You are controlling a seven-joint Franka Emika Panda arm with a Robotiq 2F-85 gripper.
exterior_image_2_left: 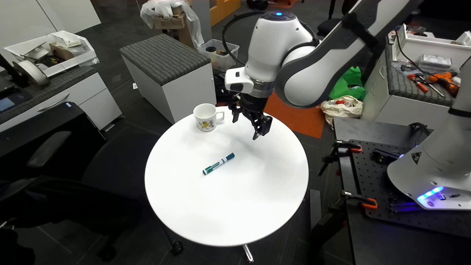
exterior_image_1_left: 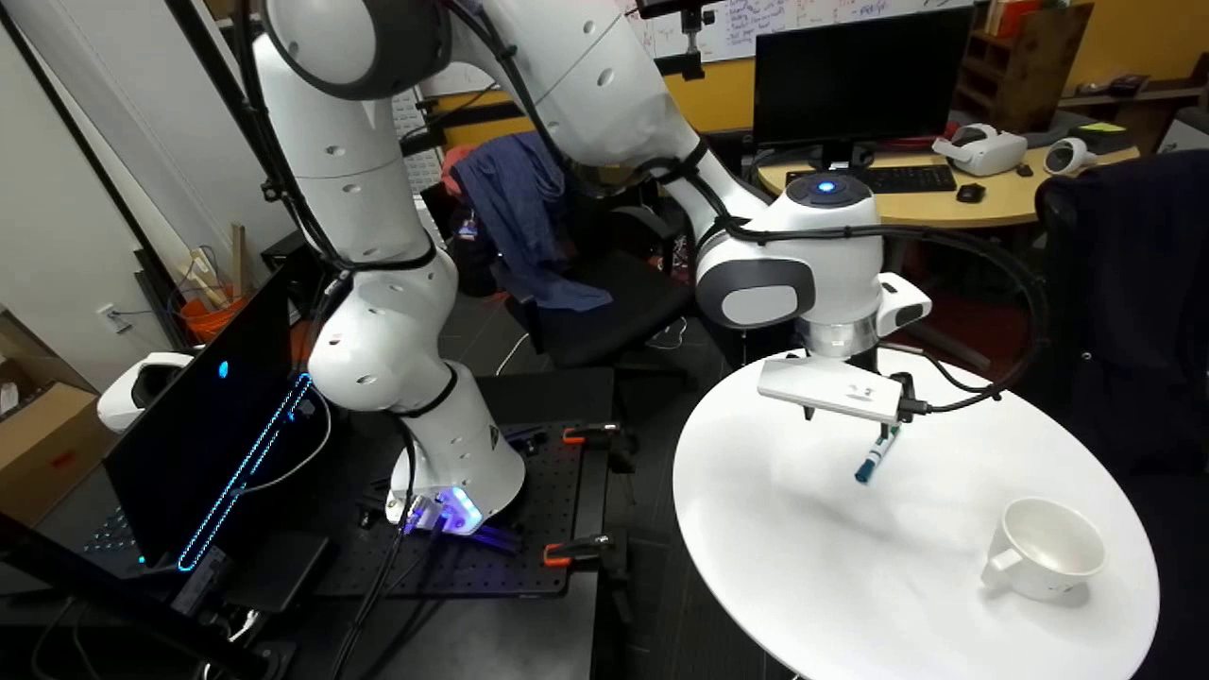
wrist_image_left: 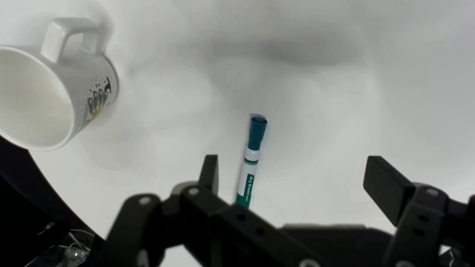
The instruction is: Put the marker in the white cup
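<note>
The pincer (wrist_image_left: pixel 293 172) is held above the counter (exterior_image_2_left: pixel 235 206) with its jaws spread wide apart; nothing is gripped. The marker (wrist_image_left: pixel 250 167) is laid flat on the counter, below the level of the pincer and apart from it. In the wrist view it is seen in the gap between the two fingers, not midway but nearer the finger on the cup's side; its rear end is hidden there by the pincer's linkage. Its long axis is set almost square to the line joining the fingertips, with a slight lean, and the teal cap is pointed out ahead of the fingers. The white cup (wrist_image_left: pixel 83 79) is stood upright on the counter, beyond that same nearer finger and well apart from the marker.

The stage is judged to be the approach, since the marker is neither held nor lifted. Because the jaws are set nearly crosswise to the barrel, little turning seems to be required. The coming move is thought to depend on the sideways offset: the pincer should be shifted toward the cup's side until the barrel is centred, then lowered. If left uncorrected, the nearer finger could be brought down on the barrel.
</note>
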